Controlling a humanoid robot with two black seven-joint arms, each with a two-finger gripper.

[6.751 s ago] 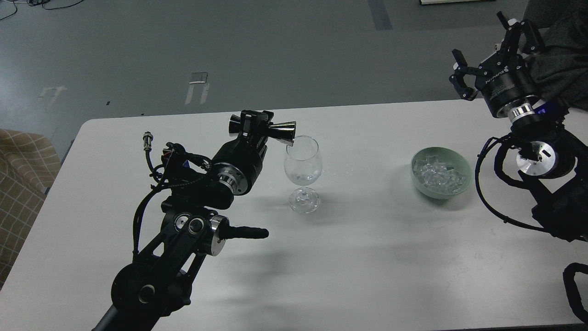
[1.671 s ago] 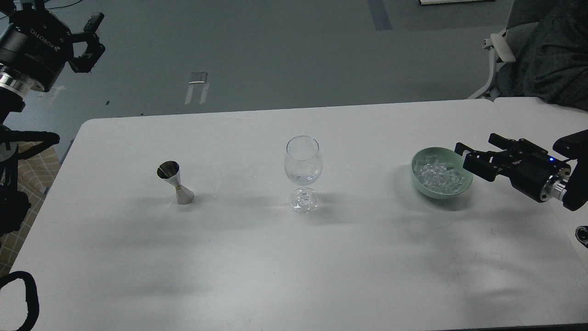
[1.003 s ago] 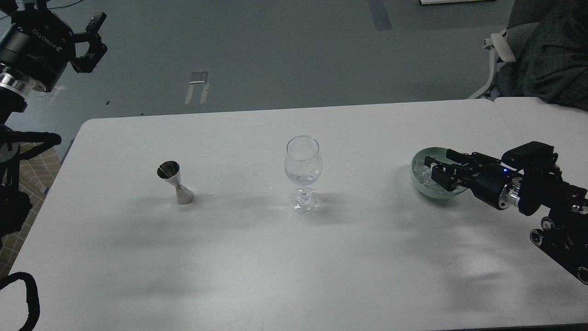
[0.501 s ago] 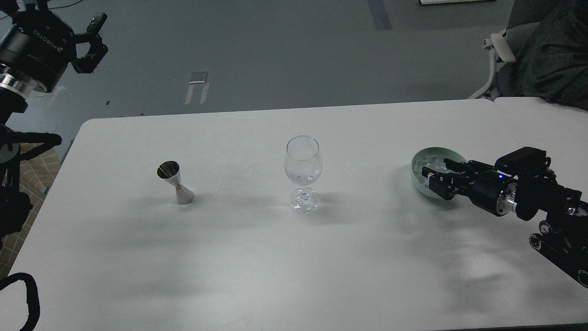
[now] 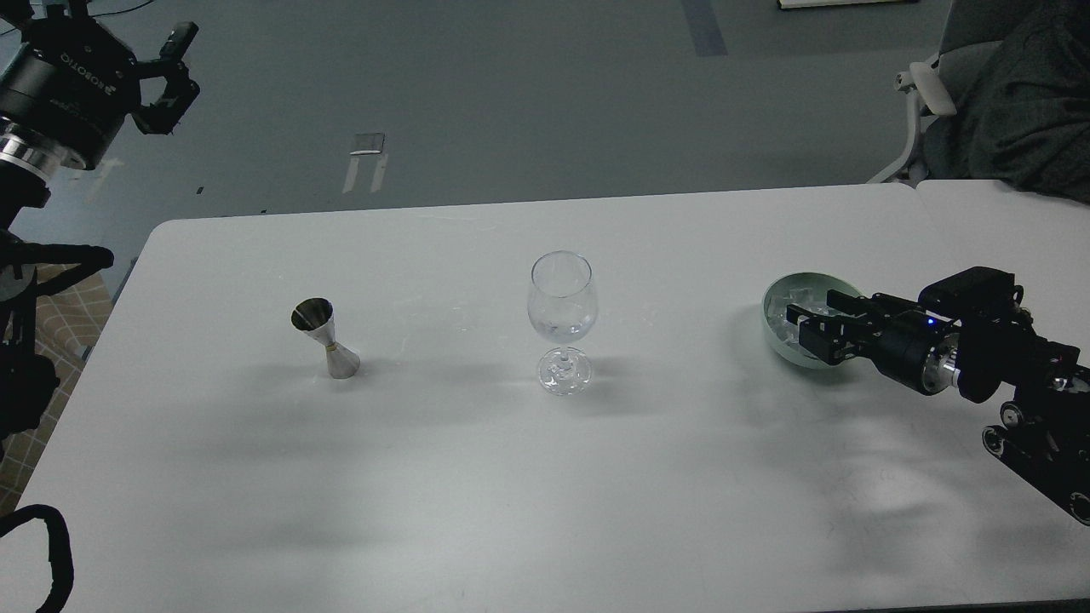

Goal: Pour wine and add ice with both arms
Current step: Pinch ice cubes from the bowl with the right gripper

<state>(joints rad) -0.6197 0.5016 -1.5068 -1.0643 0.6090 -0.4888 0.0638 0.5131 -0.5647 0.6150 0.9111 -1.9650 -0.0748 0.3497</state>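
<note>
A clear stemmed wine glass point(image 5: 561, 319) stands mid-table with a little clear wine point(image 5: 559, 329) in the bottom of its bowl. A pale green bowl point(image 5: 773, 339) at the right holds the ice point(image 5: 779, 313). My right gripper point(image 5: 809, 323) reaches in from the right, its fingertips low in the bowl among the cubes and hiding most of them. I cannot see whether the fingers grip a cube. My left gripper point(image 5: 119, 38) is open and empty, raised high at the far left, off the table.
A steel jigger point(image 5: 326, 339) stands upright on the white table point(image 5: 545, 477), left of the glass. A chair with dark cloth point(image 5: 1013, 94) stands behind the table's right far corner. A checked seat point(image 5: 60, 323) is at the left edge.
Over several seconds the left gripper set the jigger on the table and rose to the far left. The right gripper came down into the bowl and in the last half second drew back slightly.
</note>
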